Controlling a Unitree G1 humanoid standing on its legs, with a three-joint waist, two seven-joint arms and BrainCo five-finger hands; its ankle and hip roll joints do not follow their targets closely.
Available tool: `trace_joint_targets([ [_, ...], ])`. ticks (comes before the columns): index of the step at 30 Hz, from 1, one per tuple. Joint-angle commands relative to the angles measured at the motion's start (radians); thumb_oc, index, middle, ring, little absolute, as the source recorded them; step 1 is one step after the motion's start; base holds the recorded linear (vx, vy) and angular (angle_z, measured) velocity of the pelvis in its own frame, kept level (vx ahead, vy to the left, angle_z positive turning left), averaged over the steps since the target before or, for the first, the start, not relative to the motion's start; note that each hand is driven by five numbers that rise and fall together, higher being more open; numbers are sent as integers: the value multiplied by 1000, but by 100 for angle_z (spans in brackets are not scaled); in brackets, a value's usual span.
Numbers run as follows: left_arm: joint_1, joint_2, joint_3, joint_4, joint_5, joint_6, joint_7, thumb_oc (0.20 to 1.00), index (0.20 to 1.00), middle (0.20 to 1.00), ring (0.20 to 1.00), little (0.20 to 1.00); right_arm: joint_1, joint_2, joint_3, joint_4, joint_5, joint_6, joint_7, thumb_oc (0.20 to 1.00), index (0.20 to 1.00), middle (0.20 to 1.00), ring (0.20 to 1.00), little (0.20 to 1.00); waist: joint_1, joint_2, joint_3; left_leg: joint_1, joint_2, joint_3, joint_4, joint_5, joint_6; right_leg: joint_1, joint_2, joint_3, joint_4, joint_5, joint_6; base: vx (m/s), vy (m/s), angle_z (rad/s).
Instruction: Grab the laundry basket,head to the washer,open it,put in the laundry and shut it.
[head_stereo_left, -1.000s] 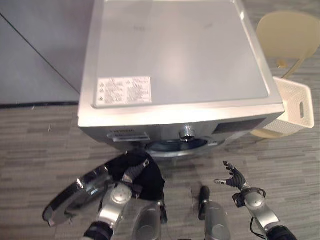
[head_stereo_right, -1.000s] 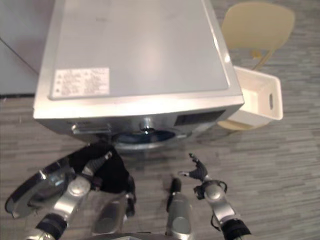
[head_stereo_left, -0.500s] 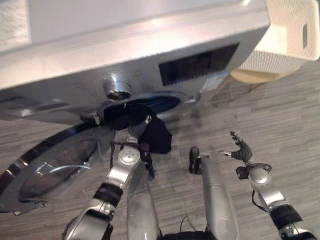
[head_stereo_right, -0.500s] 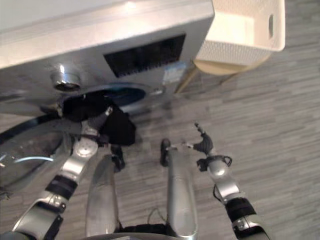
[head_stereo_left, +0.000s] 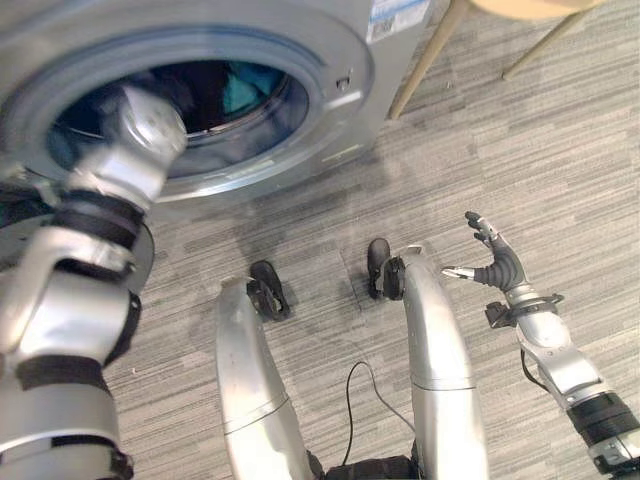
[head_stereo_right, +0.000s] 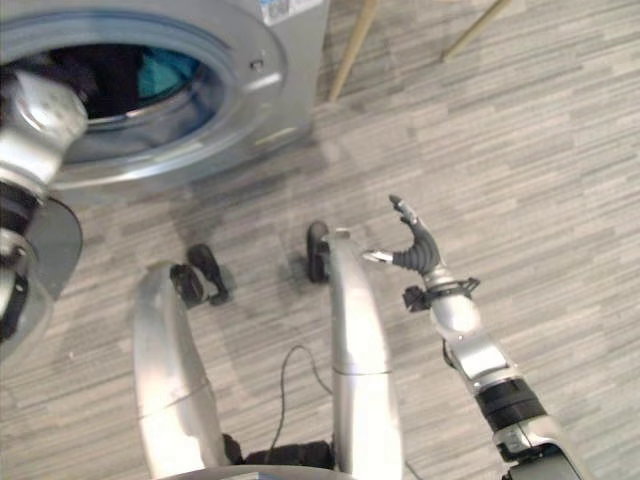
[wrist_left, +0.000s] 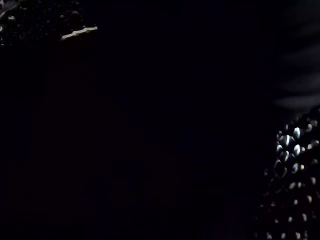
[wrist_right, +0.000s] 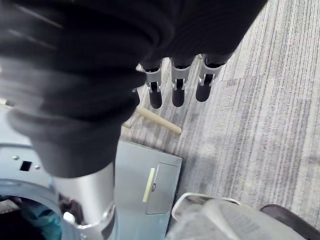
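Two eyes, two wrists: we get the washer (head_stereo_left: 340, 60) at the upper left of both eye views, its round opening facing us, and grey plank floor (head_stereo_left: 520, 130) over the rest.
Left wrist view: almost black; we make out pale specks like drum perforations at the lower right and a thin pale streak at the upper left, nothing of the fingers.
Right wrist view: adds the washer's lower front panel with a small flap, and a pale wooden leg (wrist_right: 159, 120) slanting across the floor past the fingertips.
Eye views alone: two pale chair legs (head_stereo_left: 428, 58) at the top, just right of the washer.
Laundry: inside the drum (head_stereo_left: 215, 90), dark cloth with a teal piece (head_stereo_left: 240, 88) against the far side; the teal also peeps at the lower left corner of the right wrist view.
Left hand: the arm runs up the left edge of the eye views and into the opening; the hand is hidden in there, so we cannot tell its grip.
Right hand (head_stereo_left: 497, 264): at right of centre, held over bare floor, fingers spread and loosely bent, thumb out, holding nothing and touching nothing.
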Motion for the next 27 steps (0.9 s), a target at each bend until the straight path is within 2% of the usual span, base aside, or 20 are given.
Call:
trace_joint_targets([
  [1, -93, 45, -88, 104, 29, -8, -59, 1000, 1000, 1000, 1000, 1000, 45, 6, -5, -56, 54, -50, 23, 1000, 1000, 1000, 1000, 1000, -31, 8, -112, 16, -13, 27, 37, -87, 81, 61, -32, 20, -69, -94, 54, 17, -4, 5],
  [4, -104, 43, -97, 111, 27, -11, -61, 1000, 1000, 1000, 1000, 1000, 45, 9, -8, -57, 55, -49, 24, 1000, 1000, 1000, 1000, 1000, -29, 6, -113, 12, -13, 26, 39, -88, 81, 57, -32, 19, -67, -95, 54, 7, -2, 7],
  [5, -116, 45, -114, 150, 24, 4, -113, 1000, 1000, 1000, 1000, 1000, 38, 1, -8, -51, 51, -39, 34, 1000, 1000, 1000, 1000, 1000, -29, 10, -114, 6, -13, 27, 47, -90, 82, 49, -33, 21, -55, -99, 53, 36, -37, 1],
  [6, -143, 20, -166, 211, 34, 18, -262, 1000, 1000, 1000, 1000, 1000, 30, -3, -17, -38, 40, -10, 62, 1000, 1000, 1000, 1000, 1000, -21, 15, -123, -12, -23, 23, 76, -99, 84, 31, -35, 17, -25, -114, 48, 44, -50, 8],
  [8, -135, -1, -176, 239, 42, 35, -328, 1000, 1000, 1000, 1000, 1000, 21, 2, -21, -22, 38, 4, 71, 1000, 1000, 1000, 1000, 1000, -14, 14, -129, -15, -28, 21, 82, -104, 83, 27, -36, 18, -17, -119, 47, 29, -42, 14],
  [16, -135, -1, -176, 239, 42, 36, -328, 1000, 1000, 1000, 1000, 1000, 21, 2, -21, -22, 38, 4, 71, 1000, 1000, 1000, 1000, 1000, -14, 14, -130, -15, -28, 21, 82, -104, 83, 27, -36, 18, -16, -119, 47, 1, -1, 3],
  [17, -122, -14, -178, 238, 43, 44, -371, 1000, 1000, 1000, 1000, 1000, 4, 4, -19, -1, 35, 15, 76, 1000, 1000, 1000, 1000, 1000, -9, 13, -136, -13, -32, 23, 77, -104, 80, 27, -36, 19, -14, -120, 45, -99, -150, -1],
  [18, -16, -76, -44, 168, -74, 3, -315, 1000, 1000, 1000, 1000, 1000, -23, 31, 1, 39, 33, 12, 68, 1000, 1000, 1000, 1000, 1000, 5, 4, -166, 31, -43, 20, -42, -58, 51, 77, -40, 8, -108, -93, 41, -114, -164, 0],
  [20, 20, -80, -18, 139, -87, 0, -301, 1000, 1000, 1000, 1000, 1000, -17, 32, 3, 44, 26, 12, 63, 1000, 1000, 1000, 1000, 1000, 6, 6, -170, 46, -45, 20, -68, -47, 47, 95, -41, 3, -131, -87, 41, -83, -96, 33],
  [22, 203, -126, 95, 45, -147, -18, -292, 1000, 1000, 1000, 1000, 1000, 7, 65, 7, 80, 3, 29, 45, 1000, 1000, 1000, 1000, 1000, 21, 6, -185, 121, -45, 25, -169, -12, 34, 174, -40, -13, -225, -64, 46, -50, -42, 55],
  [27, 618, -286, 273, -170, -222, -43, -326, 1000, 1000, 1000, 1000, 1000, 45, 131, -4, 194, -29, 70, 16, 1000, 1000, 1000, 1000, 1000, 56, 5, -198, 346, -62, 60, -415, 66, 8, 389, -42, -47, -449, 4, 68, -24, -20, 0],
])
